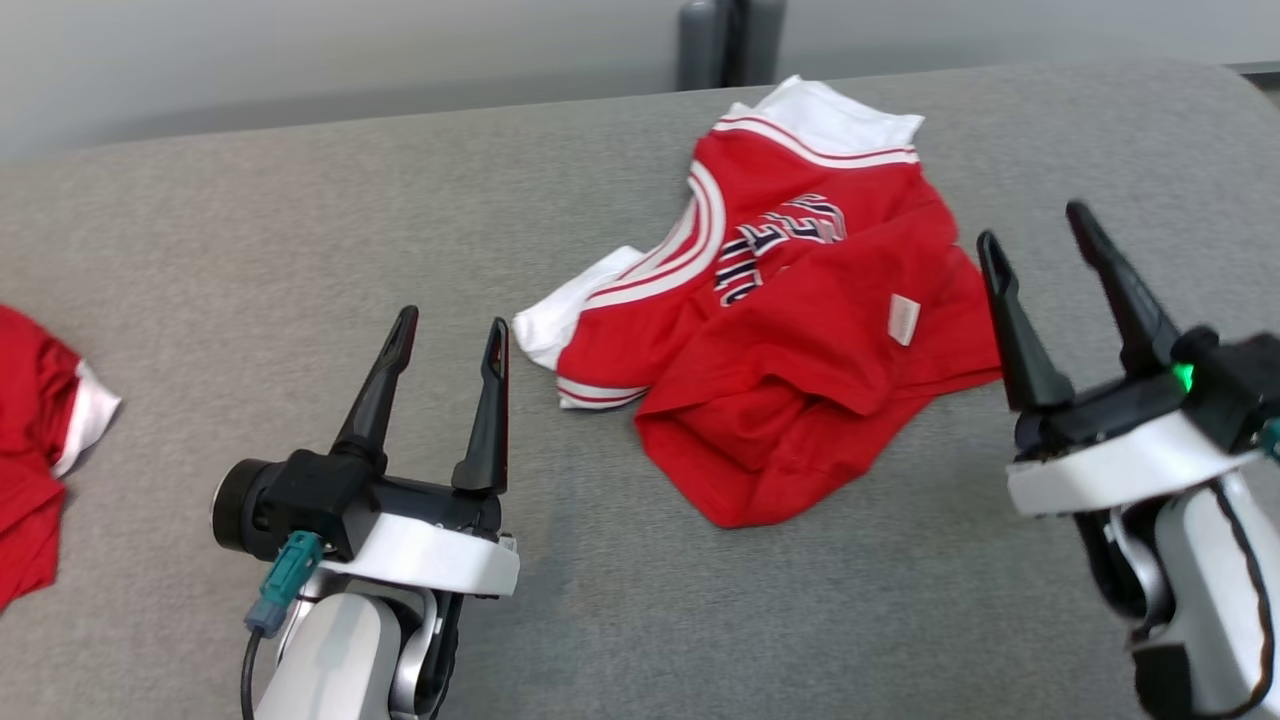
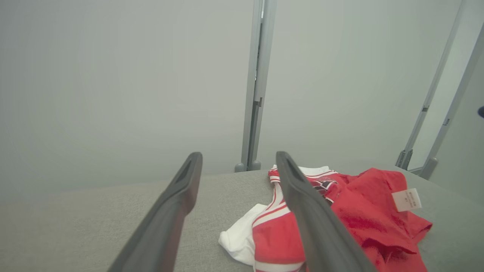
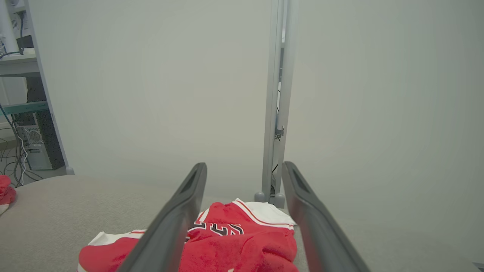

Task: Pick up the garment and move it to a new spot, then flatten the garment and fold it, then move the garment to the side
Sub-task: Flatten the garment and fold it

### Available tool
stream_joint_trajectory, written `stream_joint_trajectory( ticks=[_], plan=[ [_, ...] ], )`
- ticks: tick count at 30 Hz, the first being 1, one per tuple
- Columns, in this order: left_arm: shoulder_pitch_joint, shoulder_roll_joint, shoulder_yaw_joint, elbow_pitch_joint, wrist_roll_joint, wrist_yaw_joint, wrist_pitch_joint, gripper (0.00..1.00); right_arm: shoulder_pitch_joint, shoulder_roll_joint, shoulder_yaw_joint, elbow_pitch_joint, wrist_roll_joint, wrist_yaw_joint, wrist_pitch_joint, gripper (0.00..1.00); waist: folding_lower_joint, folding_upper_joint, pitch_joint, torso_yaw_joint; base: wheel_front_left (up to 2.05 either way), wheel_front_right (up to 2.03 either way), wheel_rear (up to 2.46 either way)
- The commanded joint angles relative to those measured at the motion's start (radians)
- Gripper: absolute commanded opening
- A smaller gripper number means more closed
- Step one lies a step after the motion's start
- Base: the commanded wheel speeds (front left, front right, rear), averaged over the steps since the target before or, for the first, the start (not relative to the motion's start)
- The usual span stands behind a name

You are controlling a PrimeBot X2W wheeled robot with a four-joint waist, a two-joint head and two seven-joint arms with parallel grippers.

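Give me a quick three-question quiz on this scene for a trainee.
1. True or false: the right gripper is gripping the red jersey.
2. In the head view, where does the second red garment lie? A) at the far left of the grey fabric surface B) on the jersey C) under the left gripper
3. What small white thing shows on the jersey's red cloth?
Key: 1 false, that gripper is open and holds nothing; 2 A; 3 a tag.

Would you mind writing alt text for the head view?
A crumpled red jersey lies on a grey surface, between the open left end effector and open right end effector. Another red garment lies far left.
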Motion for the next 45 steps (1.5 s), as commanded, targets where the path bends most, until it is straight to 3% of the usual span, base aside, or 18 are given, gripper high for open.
stream_joint_trajectory(
  ticks=[1, 7, 16, 24, 35, 36, 37, 38, 43, 45],
  plan=[
    [0.004, 0.004, 0.004, 0.016, 0.012, -0.014, -0.003, 1.0, 0.05, 0.029, -0.025, -0.026, -0.014, -0.001, -0.002, 1.0, 0.0, 0.0, -0.013, -0.044, 0.0, 0.0, 0.0],
    [-0.019, 0.004, 0.007, 0.069, 0.031, -0.034, -0.003, 1.0, 0.112, 0.089, -0.052, -0.067, -0.048, -0.001, -0.002, 1.0, 0.0, 0.0, 0.006, -0.1, 0.0, 0.0, 0.0],
    [-0.181, 0.024, -0.039, 0.337, 0.118, -0.055, 0.0, 1.0, 0.109, 0.123, -0.061, -0.094, -0.049, -0.001, -0.002, 1.0, 0.0, 0.0, 0.067, -0.19, 0.0, 0.0, 0.0],
    [-0.396, 0.078, -0.093, 0.563, 0.203, -0.064, 0.092, 1.0, 0.104, 0.151, -0.059, -0.097, -0.021, -0.001, -0.002, 1.0, 0.0, 0.0, 0.111, -0.252, 0.0, 0.0, 0.0],
    [-0.564, 0.103, -0.188, 0.741, 0.244, -0.143, 0.223, 0.99, 0.099, 0.167, -0.061, -0.097, -0.026, -0.001, -0.002, 1.0, 0.0, 0.0, 0.151, -0.279, 0.0, 0.0, 0.0],
    [-0.571, 0.1, -0.192, 0.749, 0.239, -0.147, 0.226, 0.47, 0.098, 0.167, -0.06, -0.096, -0.027, -0.001, -0.002, 1.0, 0.0, 0.0, 0.151, -0.279, 0.0, 0.0, 0.0],
    [-0.578, 0.097, -0.196, 0.753, 0.233, -0.152, 0.226, 0.04, 0.098, 0.168, -0.062, -0.094, -0.027, -0.001, -0.002, 1.0, 0.0, 0.0, 0.152, -0.279, 0.0, 0.0, 0.0],
    [-0.584, 0.096, -0.199, 0.756, 0.229, -0.155, 0.221, 0.0, 0.097, 0.169, -0.065, -0.093, -0.026, -0.001, -0.002, 1.0, 0.0, 0.0, 0.153, -0.279, 0.0, 0.0, 0.0],
    [-0.6, 0.094, -0.209, 0.767, 0.206, -0.164, 0.199, 0.0, 0.097, 0.172, -0.076, -0.086, -0.029, -0.001, -0.002, 1.0, 0.0, 0.0, 0.15, -0.27, 0.0, 0.0, 0.0],
    [-0.614, 0.097, -0.187, 0.757, 0.189, -0.145, 0.171, 0.0, 0.096, 0.173, -0.078, -0.085, -0.032, -0.001, -0.002, 1.0, 0.0, 0.0, 0.148, -0.264, 0.0, 0.0, 0.0]
  ],
)
